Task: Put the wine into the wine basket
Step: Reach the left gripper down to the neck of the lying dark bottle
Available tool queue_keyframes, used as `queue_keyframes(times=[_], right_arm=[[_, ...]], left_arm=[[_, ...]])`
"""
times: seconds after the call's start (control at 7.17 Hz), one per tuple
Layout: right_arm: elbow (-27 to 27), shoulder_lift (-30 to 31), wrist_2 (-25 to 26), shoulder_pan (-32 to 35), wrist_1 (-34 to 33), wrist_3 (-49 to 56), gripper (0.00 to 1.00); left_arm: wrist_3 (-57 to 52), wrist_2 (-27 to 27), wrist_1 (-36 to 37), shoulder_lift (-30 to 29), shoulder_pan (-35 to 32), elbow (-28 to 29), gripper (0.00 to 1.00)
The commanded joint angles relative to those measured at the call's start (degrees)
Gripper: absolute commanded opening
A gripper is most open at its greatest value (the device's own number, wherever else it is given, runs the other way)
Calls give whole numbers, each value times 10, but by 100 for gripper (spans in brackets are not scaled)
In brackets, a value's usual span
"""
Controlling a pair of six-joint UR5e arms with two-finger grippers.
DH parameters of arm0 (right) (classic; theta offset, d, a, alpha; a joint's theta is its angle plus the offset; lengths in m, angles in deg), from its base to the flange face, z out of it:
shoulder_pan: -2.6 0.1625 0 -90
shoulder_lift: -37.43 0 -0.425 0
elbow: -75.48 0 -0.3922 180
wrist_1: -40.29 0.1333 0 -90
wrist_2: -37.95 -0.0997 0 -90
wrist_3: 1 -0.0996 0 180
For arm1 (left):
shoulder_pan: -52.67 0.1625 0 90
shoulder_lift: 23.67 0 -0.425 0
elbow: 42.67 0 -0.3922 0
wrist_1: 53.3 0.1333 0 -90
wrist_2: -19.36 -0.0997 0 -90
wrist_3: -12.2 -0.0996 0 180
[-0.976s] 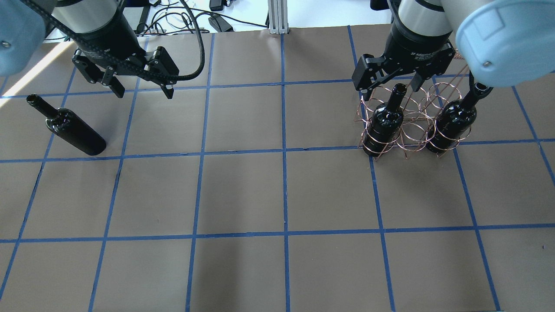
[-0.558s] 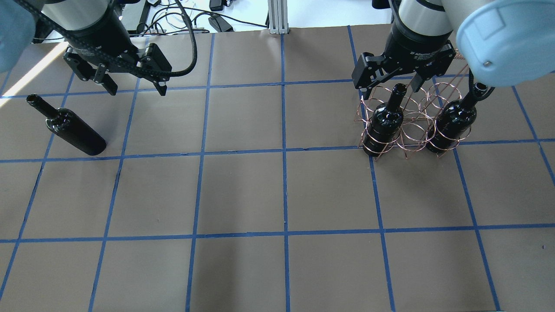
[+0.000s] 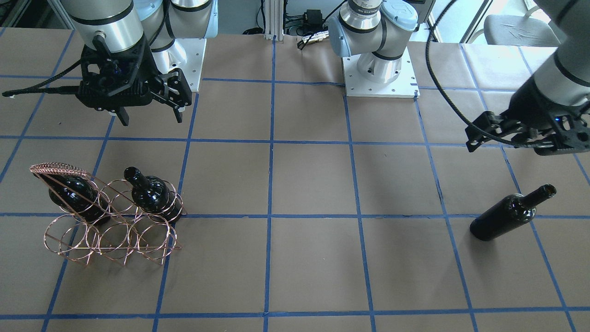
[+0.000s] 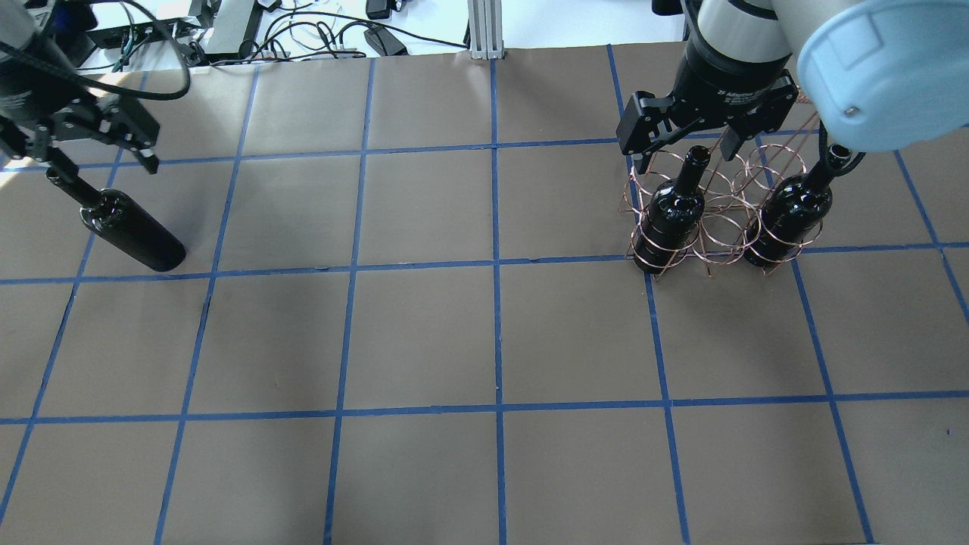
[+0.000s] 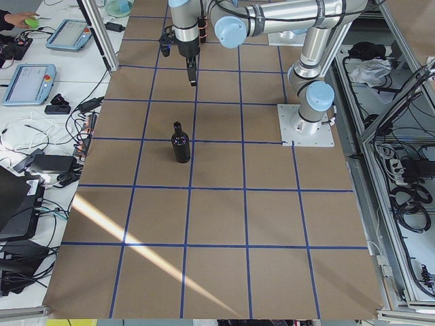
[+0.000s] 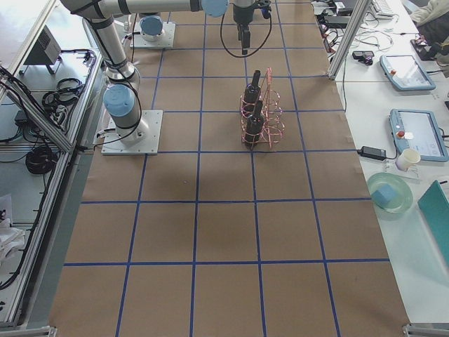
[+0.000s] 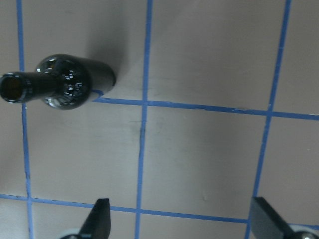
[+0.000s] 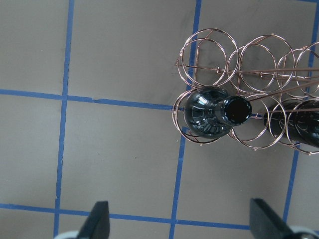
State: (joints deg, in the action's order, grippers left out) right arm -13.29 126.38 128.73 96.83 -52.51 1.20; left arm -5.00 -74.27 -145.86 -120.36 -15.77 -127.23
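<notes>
Fingers (image 7: 101,219) of the left gripper (image 4: 102,160) were spread wide & held nothing, hovering over the worktop (image 4: 424,333) by the mouth of the wine (image 4: 132,231). That bottle stood upright at the worktop's left end, neck up, well apart from the wine basket (image 3: 59,169) at the right end. In the left wrist view it sat upper left, not btw the fingers. In the overhead view one finger overlapped its rim; contact couldn't be judged.

The right gripper (image 3: 150,117) hung above the basket, fingers splayed, nothing in them. The inner bottle (image 4: 674,219) & the outer bottle (image 4: 791,216) stood neck-up in the end rings of the row nearer the robot, one open ring btw them. The basket's coiled handle slanted over the outer bottle, & the right arm's pale-blue joint cover (image 4: 878,76) overlapped that corner from overhead. Blue tape lines (image 4: 496,303) gridded the brown worktop; cables (image 4: 303,30) lay past its far edge.

Vs. 0.6 s earlier: the left gripper had shifted toward the left end, from off to the wine's right to over its neck. The right gripper, basket & all three bottles sat where they were.
</notes>
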Motion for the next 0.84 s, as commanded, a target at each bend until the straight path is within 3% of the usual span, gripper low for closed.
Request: queue_keyframes(times=[0.0, 0.7], right_arm=[[0, -1, 0, 1, 1, 1, 100], [0, 0, -4, 1, 1, 2, 100]], left_arm=[[-165, -2, 24, -31, 96, -4, 100], [-173, 23, 145, -97, 87, -10, 89]])
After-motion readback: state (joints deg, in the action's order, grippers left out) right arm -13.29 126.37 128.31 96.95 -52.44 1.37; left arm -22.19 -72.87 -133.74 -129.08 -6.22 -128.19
